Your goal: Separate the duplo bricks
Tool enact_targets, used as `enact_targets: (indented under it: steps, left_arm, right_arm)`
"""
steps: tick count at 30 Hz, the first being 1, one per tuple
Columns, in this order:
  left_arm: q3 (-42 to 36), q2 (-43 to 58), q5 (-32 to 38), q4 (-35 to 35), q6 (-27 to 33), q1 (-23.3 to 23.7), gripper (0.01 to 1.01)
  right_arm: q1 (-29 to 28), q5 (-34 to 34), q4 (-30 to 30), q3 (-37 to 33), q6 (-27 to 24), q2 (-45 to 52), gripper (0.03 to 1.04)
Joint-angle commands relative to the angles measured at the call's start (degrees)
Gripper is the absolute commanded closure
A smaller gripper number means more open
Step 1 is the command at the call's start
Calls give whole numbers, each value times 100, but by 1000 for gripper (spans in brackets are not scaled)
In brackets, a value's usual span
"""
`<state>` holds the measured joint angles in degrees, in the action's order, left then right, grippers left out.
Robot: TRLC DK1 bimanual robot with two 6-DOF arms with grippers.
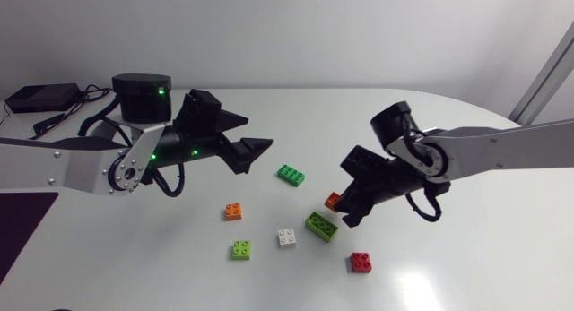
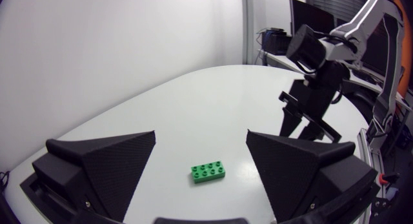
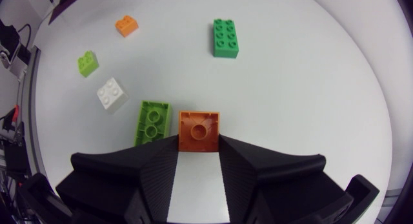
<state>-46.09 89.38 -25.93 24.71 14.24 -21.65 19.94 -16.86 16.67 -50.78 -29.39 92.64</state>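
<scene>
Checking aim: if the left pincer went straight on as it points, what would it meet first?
Likely the green brick, lying ahead of the open left pincer, though depth is unclear.

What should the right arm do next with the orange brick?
Probably carry the orange brick a little away from the lime brick before releasing. The right gripper is shut on it, and the lime brick lies close beside it, so letting go here could leave them touching.

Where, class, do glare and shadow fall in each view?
Head view: glossy white table is brightest near the small red plastic brick. Left wrist view: faint shadow under the long green plastic brick. Right wrist view: even light on the upturned orange plastic brick.
</scene>
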Motion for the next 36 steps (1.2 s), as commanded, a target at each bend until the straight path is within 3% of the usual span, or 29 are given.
enact_targets:
  steps: [1,7,11,20,33,36]
  left_arm:
    - [21,70,-246,-36,334,-147,59]
    - [-15,26,-650,-555,1107,-648,87]
    - [-375,237,-1124,-1364,1591,-771,87]
    - [-1113,580,-1836,-3244,2821,-990,87]
    - [-1887,1090,-2320,-3991,3058,-1069,121]
    - [-1957,1143,-2399,-4079,3111,-1069,175]
  right_arm:
    - [-193,-388,197,-54,-41,-440,784]
    - [-544,-1328,636,-125,-243,-976,784]
    - [-562,-1689,812,-133,-375,-1266,784]
    - [-492,-1785,1014,-54,-920,-1618,784]
    - [1,-2058,1093,69,-1016,-1582,784]
    - [9,-2146,1102,60,-1016,-1574,784]
